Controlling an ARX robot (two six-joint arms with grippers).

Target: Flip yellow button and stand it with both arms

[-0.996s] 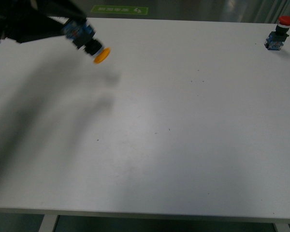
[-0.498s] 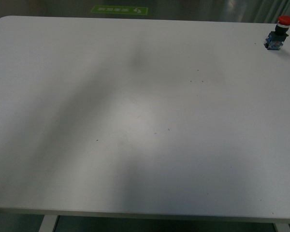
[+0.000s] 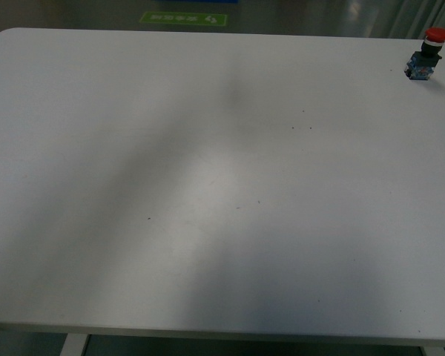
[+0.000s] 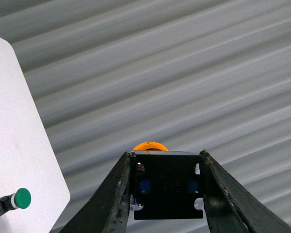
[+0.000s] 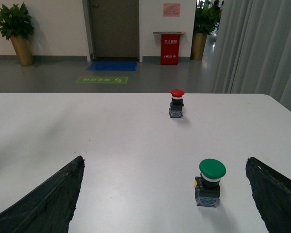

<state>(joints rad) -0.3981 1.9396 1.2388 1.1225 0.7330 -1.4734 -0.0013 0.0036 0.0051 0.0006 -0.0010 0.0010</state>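
Note:
The yellow button (image 4: 167,187) shows only in the left wrist view. My left gripper (image 4: 166,155) is shut on its dark boxy block, with one finger on each side. The orange-yellow cap rim (image 4: 150,145) peeks out past the block, pointing away from the camera, and grey ribbed curtain lies behind it. My right gripper (image 5: 165,159) is open low over the white table (image 5: 111,136), its black fingers (image 5: 48,199) wide apart and holding nothing. Neither arm nor the yellow button appears in the front view.
A green-capped switch (image 5: 211,182) stands upright between the right gripper's fingers, nearer one side; it also shows at the table corner (image 4: 12,200). A red-capped switch (image 3: 427,53) stands near the table's far right edge. Arm shadows cross the table (image 3: 208,185).
A second ago the left gripper held the yellow button at the front view's upper left. It has since moved out of that view, and the shadows on the table have shifted.

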